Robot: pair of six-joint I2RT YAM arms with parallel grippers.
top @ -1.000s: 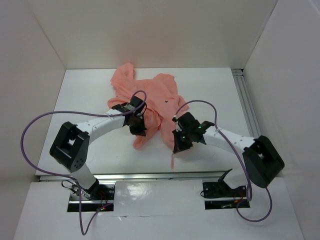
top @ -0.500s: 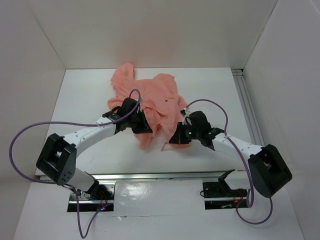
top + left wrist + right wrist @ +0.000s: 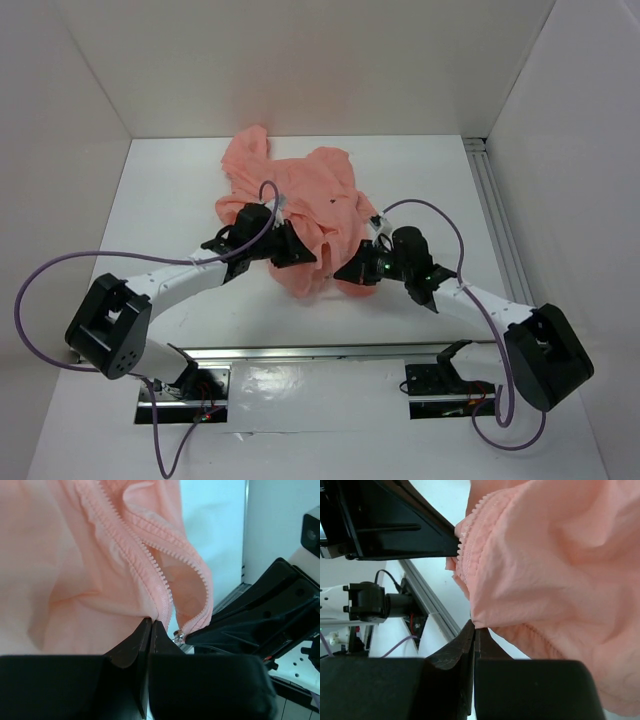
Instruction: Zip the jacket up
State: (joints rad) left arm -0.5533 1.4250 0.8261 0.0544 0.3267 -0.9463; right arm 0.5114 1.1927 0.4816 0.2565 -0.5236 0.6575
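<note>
Thin matt cloth jacket [image 3: 75, 580]; matt black plastic fingers [image 3: 129, 649].

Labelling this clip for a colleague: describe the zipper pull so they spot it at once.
Find the salmon-pink jacket on the table. In the left wrist view, follow its two rows of pink zipper teeth down to the right end effector. The zipper pull is the only silvery metal piece there.
</note>
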